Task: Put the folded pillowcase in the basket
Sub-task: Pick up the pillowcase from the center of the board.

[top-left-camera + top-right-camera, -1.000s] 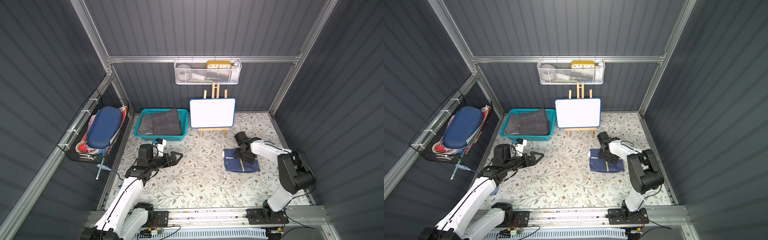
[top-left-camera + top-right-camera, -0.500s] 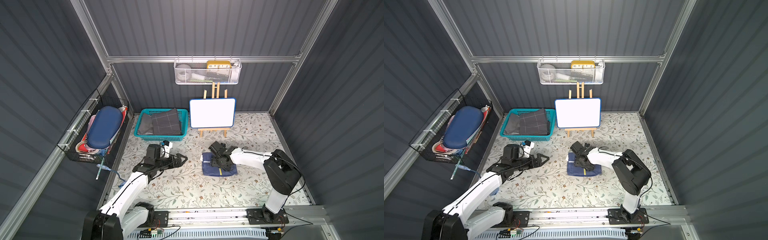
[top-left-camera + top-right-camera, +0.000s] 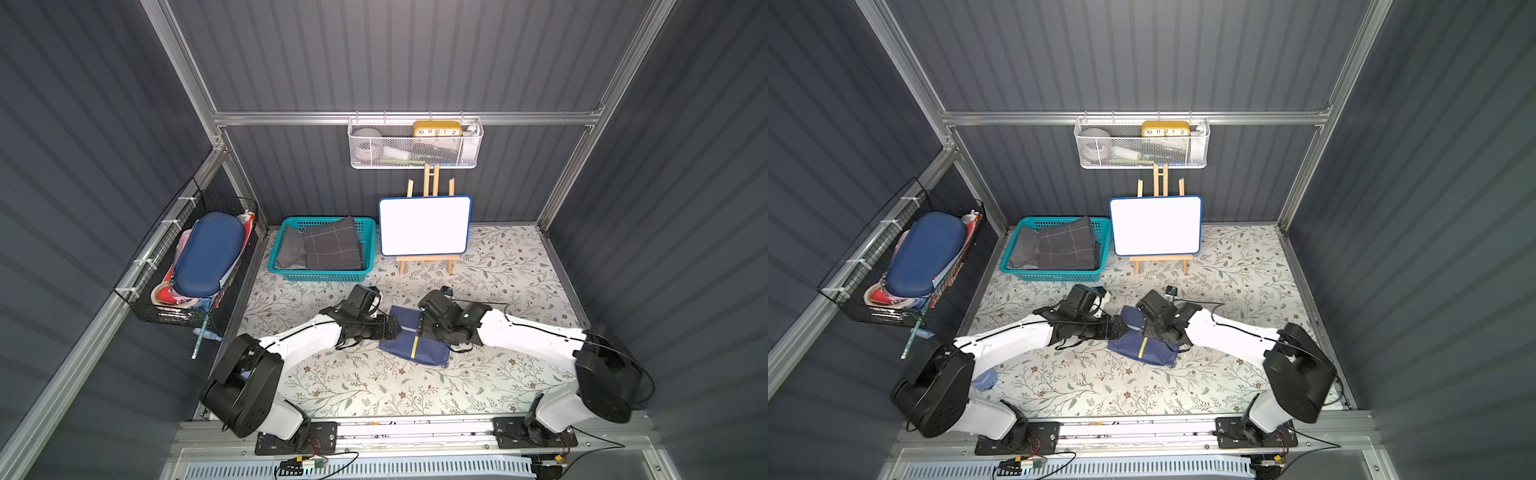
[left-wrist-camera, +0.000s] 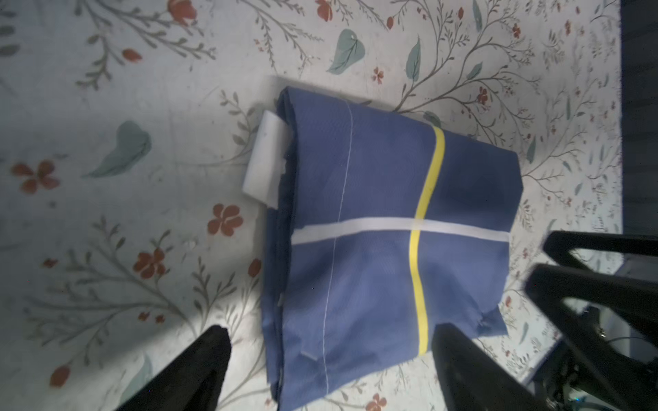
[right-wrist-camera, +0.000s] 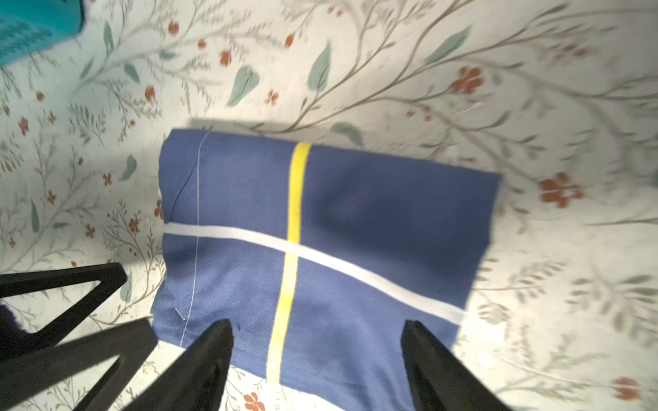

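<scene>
**Pillowcase [image 3: 417,347] on the table [image 3: 374,388], not yet in the basket [image 3: 322,276]**

The folded pillowcase lies between the two hands, well apart from the basket, which holds grey cloths [image 3: 332,249]. The left hand [image 4: 331,359] has its fingers wide apart at one edge. The right hand [image 5: 317,359] is also apart, above the opposite side. Nothing is gripped. Grasping, lifting and carrying are all left, I judge.
</scene>
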Controlling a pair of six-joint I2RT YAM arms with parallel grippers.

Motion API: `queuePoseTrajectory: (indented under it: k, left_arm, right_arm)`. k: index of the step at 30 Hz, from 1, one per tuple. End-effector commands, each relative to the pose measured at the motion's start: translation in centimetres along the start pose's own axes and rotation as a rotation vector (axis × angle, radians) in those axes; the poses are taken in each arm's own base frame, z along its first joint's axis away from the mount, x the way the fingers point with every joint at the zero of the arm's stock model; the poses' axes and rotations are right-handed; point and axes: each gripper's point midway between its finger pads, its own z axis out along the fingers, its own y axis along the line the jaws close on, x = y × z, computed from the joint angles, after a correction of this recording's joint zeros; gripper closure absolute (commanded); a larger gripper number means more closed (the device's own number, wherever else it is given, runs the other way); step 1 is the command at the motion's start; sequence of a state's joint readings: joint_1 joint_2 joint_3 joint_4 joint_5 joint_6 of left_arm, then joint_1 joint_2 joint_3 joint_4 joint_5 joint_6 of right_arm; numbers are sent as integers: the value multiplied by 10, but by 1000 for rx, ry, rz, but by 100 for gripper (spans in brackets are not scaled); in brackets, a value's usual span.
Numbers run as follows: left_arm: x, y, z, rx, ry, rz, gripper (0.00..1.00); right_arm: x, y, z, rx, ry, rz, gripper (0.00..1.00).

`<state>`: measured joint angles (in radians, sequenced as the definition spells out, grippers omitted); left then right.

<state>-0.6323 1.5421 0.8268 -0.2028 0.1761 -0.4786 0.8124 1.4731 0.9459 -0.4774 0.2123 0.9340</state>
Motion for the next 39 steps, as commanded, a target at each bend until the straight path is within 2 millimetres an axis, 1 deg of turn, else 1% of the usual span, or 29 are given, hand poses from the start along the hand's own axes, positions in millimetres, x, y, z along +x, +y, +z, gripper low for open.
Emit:
queuePoseTrajectory:
  k: [1, 3, 4, 5, 9, 12, 13, 15, 17, 19, 20, 21, 24, 25, 27, 29, 30, 32, 34, 39]
  left_arm:
    - [-12, 10, 17, -104, -4, 38, 9]
    - [-13, 5, 26, -107, 5, 65, 10]
    - [-10, 1, 32, -105, 21, 77, 11]
    - [-7, 1, 38, -125, 42, 82, 11]
    - [7, 3, 59, -233, 120, 84, 15]
    - [15, 11, 71, -321, 162, 81, 22]
    - [18, 14, 74, -347, 173, 80, 28]
    - [22, 16, 78, -369, 183, 76, 47]
    - [24, 18, 79, -383, 180, 65, 69]
    - [23, 16, 77, -387, 168, 68, 86]
    - [21, 15, 76, -389, 158, 72, 95]
    - [20, 14, 74, -393, 147, 79, 100]
    - [4, 4, 56, -403, 77, 104, 100]
    - [-3, -3, 46, -393, 45, 118, 100]
    - [-18, -17, 23, -361, -20, 149, 100]
    - [-34, -33, -6, -319, -96, 201, 100]
    - [-40, -40, -18, -301, -123, 232, 100]
    - [-50, -51, -43, -275, -178, 297, 100]
    - [-55, -55, -61, -280, -212, 339, 100]
    - [-73, -35, -112, -472, -285, 423, 100]
  right_arm:
    - [3, -47, 1, 118, -13, 10, 20]
    - [6, -55, -1, 122, -12, 22, 20]
    - [6, -58, -1, 122, -15, 27, 20]
    - [9, -61, -1, 123, -13, 28, 20]
    - [12, -67, -3, 115, -19, 38, 20]
    - [14, -68, -3, 106, -16, 41, 20]
    - [14, -68, -4, 103, -17, 40, 20]
    - [15, -69, -6, 103, -18, 40, 20]
    - [14, -71, -8, 98, -24, 44, 20]
    - [14, -73, -9, 98, -32, 48, 20]
    - [14, -74, -10, 97, -37, 47, 20]
    - [15, -76, -11, 98, -39, 48, 20]
    - [15, -79, -14, 100, -48, 48, 19]
    - [14, -80, -15, 99, -51, 47, 19]
    - [14, -82, -17, 101, -55, 47, 18]
    - [15, -84, -16, 108, -57, 40, 17]
    - [12, -82, -21, 88, -73, 45, 17]
    - [10, -82, -23, 84, -83, 43, 16]
    - [9, -82, -24, 84, -84, 41, 16]
    - [8, -80, -25, 79, -87, 38, 16]
